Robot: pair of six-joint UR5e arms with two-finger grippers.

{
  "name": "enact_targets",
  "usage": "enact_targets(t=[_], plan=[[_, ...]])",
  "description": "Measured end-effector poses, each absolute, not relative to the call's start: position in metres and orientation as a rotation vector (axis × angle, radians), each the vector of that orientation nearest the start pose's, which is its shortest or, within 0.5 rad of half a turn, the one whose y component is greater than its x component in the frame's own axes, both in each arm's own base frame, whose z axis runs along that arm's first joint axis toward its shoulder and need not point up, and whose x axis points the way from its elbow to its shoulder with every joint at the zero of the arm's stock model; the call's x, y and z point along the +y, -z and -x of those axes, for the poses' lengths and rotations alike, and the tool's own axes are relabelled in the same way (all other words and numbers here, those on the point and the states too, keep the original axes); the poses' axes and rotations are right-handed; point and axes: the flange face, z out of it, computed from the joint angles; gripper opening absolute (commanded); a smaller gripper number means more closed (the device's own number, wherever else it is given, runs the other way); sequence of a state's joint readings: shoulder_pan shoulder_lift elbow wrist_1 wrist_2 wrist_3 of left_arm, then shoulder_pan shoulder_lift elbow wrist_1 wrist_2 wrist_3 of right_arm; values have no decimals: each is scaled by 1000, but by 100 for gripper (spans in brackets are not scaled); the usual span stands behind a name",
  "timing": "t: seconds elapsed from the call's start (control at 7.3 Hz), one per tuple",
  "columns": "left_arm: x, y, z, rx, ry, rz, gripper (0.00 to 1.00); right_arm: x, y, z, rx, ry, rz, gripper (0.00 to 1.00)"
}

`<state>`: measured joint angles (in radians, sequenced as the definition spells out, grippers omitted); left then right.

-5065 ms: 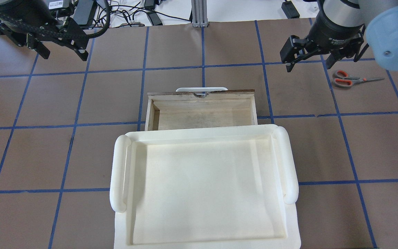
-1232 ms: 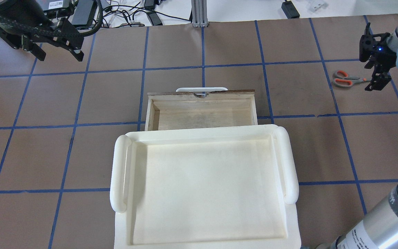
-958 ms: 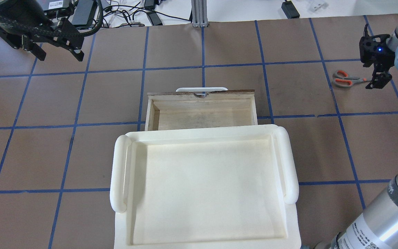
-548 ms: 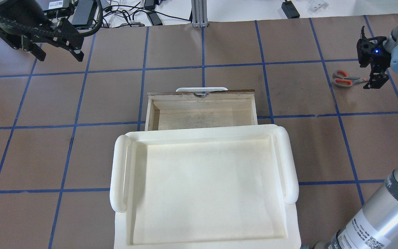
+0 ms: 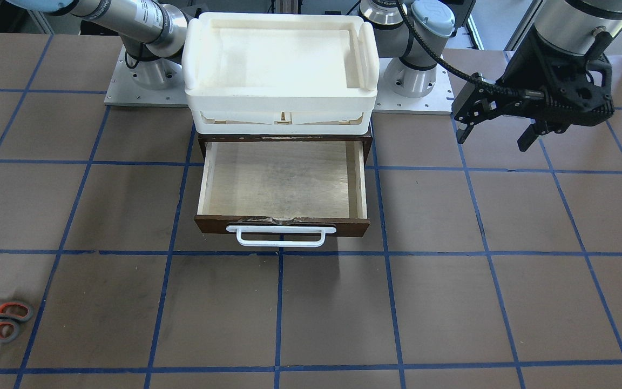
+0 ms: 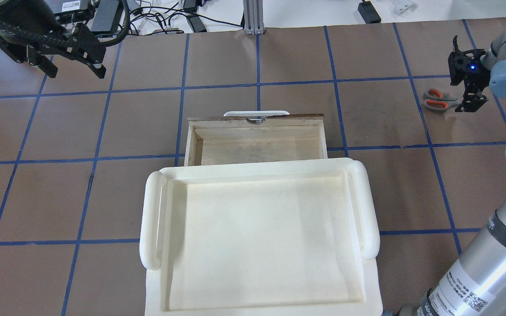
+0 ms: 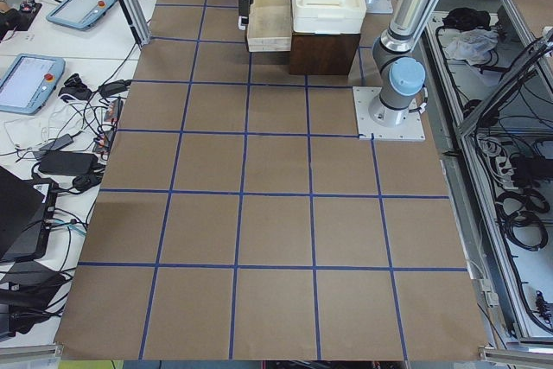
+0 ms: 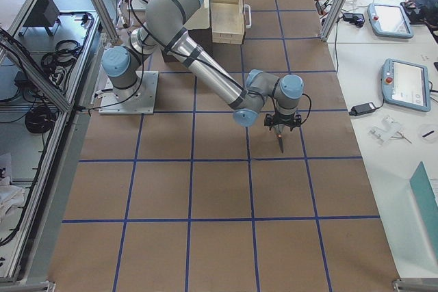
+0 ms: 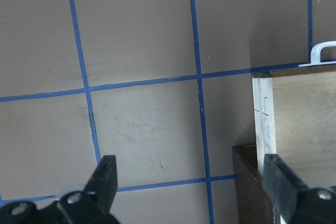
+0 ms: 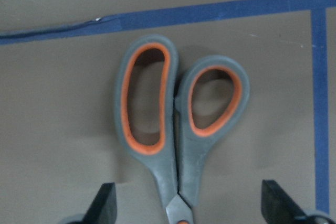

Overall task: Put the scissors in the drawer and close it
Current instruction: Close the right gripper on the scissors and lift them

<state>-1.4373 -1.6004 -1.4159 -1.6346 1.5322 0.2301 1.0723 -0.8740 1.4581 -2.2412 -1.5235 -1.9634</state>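
I'm seeing the right gripper (image 10: 186, 205) hanging over the scissors (image 10: 176, 129), fingers spread wide either side of the pivot. The scissors are lying flat on the brown table (image 5: 451, 302), which is gridded in blue tape. Further off, the drawer (image 5: 354, 227) is standing open under a white tray (image 5: 281, 102), with the left gripper (image 9: 190, 174) hovering spread beside it. Beyond, tablets (image 7: 26, 84) and cables (image 7: 60, 162) are sitting on side benches (image 7: 86, 49).

The drawer (image 6: 257, 149) projects from under the tray (image 6: 152, 219) at the centre of the surface (image 6: 103, 197), on the side away from the robot. The scissors (image 6: 438, 99) lie flat on the surface, well to the robot's right of the drawer, handles toward the drawer. The right end effector (image 6: 469, 102) is above their neck, one finger on each side. The left end effector (image 6: 76, 72) is above the surface, well to the drawer's left.
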Motion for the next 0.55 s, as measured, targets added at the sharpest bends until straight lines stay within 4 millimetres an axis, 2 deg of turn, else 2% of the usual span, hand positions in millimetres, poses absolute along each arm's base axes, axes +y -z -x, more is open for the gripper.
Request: enact_targets(t=[0.14, 0.41, 0.55], plan=[[-521, -543, 68, 3163, 106, -154, 100, -689, -177, 218, 2377, 119, 2142, 78], [-521, -543, 68, 3163, 106, -154, 100, -690, -170, 218, 2372, 113, 2132, 10], [-521, -543, 68, 3164, 105, -155, 100, -690, -169, 218, 2371, 106, 2135, 0]])
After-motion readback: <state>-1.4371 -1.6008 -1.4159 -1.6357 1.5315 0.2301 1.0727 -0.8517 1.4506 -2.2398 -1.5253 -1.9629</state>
